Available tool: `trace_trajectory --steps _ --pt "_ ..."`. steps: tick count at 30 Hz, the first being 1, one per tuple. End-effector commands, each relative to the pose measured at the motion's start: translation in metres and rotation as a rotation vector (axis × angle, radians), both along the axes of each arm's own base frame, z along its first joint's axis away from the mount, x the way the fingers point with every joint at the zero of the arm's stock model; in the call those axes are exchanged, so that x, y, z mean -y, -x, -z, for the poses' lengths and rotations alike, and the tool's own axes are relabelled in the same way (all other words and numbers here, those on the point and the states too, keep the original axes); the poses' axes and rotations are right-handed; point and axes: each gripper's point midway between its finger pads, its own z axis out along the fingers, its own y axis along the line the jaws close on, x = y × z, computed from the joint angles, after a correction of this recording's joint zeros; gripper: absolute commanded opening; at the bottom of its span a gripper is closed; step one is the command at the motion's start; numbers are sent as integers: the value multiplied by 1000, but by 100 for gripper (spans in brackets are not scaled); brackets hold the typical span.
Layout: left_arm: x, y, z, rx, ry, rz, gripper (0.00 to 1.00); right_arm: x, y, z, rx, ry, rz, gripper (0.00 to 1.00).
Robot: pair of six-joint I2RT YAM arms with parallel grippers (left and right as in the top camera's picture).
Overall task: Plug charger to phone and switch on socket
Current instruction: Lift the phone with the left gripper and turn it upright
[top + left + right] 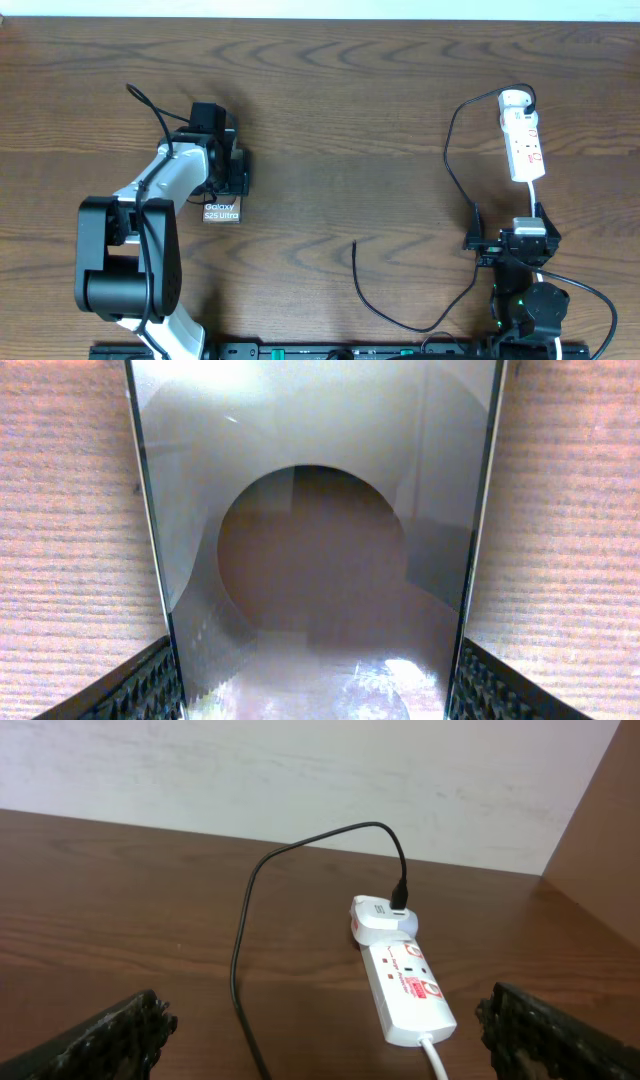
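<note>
two arms worked one table (330, 100). at the left, the left gripper (315, 685) was closed on the phone (221, 212) across its width, its pads (140, 685) against the long edges, probably to hold it steady and flat for plugging. the lettered end stuck out toward the robot. in the middle, the charger (455, 150) left its small plug (354, 244) loose on the wood, well apart from the phone, so that joint was not yet made. its cable looped rightward and up to a white adapter (383, 917) seated at the far end of the socket (523, 140). the right gripper (335, 1045) faced that socket with jaws spread wide and empty, seemingly placed to reach cable or switch. counted: one phone, one charger, one socket, one adapter, two grippers.
</note>
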Motion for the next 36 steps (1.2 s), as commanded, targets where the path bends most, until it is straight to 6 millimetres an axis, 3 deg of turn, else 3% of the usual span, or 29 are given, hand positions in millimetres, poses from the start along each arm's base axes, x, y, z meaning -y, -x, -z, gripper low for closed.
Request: trace_trajectory --steps 1,9,19,21,25,29,36 --pt "1 -5 -10 6 2 31 7 0 0 1 -2 8 -1 99" --pt "24 -34 -103 238 151 -15 7 0 0 0 -1 8 -1 99" --pt "65 -25 -201 367 577 -300 7 0 0 0 -1 8 -1 99" --pt "74 -17 -221 310 750 -439 7 0 0 1 -2 8 -1 99" --pt "83 -9 -238 167 961 -600 7 0 0 1 -2 8 -1 99" --pt "86 2 -262 -120 1228 -841 7 0 0 0 -1 8 -1 99" --pt "76 6 -276 -321 1356 -1032 7 0 0 0 -1 8 -1 99"
